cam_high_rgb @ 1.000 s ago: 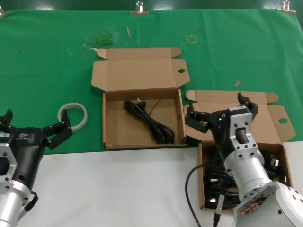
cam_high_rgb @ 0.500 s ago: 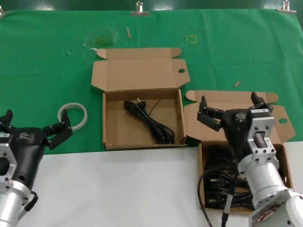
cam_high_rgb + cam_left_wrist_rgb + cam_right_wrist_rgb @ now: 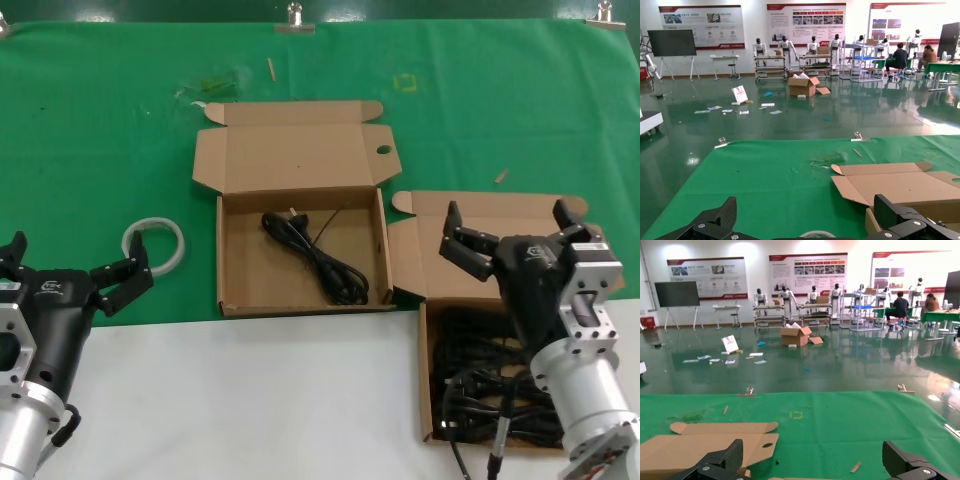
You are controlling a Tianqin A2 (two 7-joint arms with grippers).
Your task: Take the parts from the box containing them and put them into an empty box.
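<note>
Head view: the right gripper (image 3: pixel 520 232), fingers spread wide, hovers over the near-right box (image 3: pixel 432 400) full of black power cords (image 3: pixel 490 385). One cord (image 3: pixel 318 258) lies in the centre box (image 3: pixel 232 290). The left gripper (image 3: pixel 68 268), also wide, waits near-left beside a white ring (image 3: pixel 155 243).

Left wrist view: probably that centre box's lid (image 3: pixel 895 182) shows.

Right wrist view: open fingers (image 3: pixel 720 462), cardboard flap (image 3: pixel 700 445).

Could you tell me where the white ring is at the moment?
In the head view, the white ring lies on the green cloth at the left, between the left hand and the centre box.

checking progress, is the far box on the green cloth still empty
No. One black cord lies coiled inside the far box; its lid is folded back open.
</note>
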